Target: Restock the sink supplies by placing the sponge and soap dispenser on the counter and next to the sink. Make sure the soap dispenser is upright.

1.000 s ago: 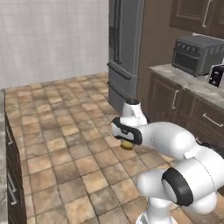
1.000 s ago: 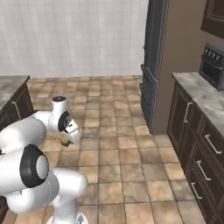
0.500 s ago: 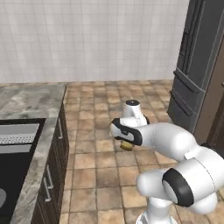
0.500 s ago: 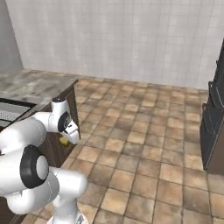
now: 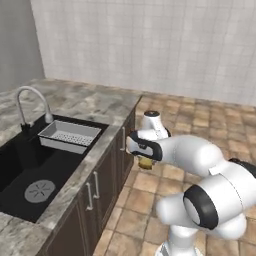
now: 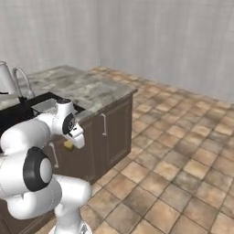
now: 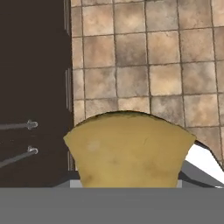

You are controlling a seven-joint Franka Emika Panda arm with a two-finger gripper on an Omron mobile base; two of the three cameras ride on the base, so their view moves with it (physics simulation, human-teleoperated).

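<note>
My gripper [image 5: 145, 159] hangs over the tiled floor just off the counter's corner, shut on the mustard-yellow sponge [image 5: 145, 164]. From the right, the sponge [image 6: 68, 146] shows below the hand, in front of the cabinet doors. The sponge [image 7: 130, 149] is large and close in the hand view. The marbled counter [image 5: 92, 102] runs to my left and holds the black sink [image 5: 22, 167] with its chrome faucet [image 5: 31, 98] and grey rack [image 5: 69, 136]. The soap dispenser is out of view.
Dark cabinet doors [image 7: 35, 87] with bar handles stand close beside the hand. A white paper-towel roll [image 6: 5, 77] stands behind the faucet [image 6: 22, 82]. Brown floor tiles [image 5: 200, 115] stretch to the white tiled wall.
The whole picture has swung as the base turned: the fridge and far cabinets left the views, and the sink counter came in. The gripper still holds the sponge the same way.
</note>
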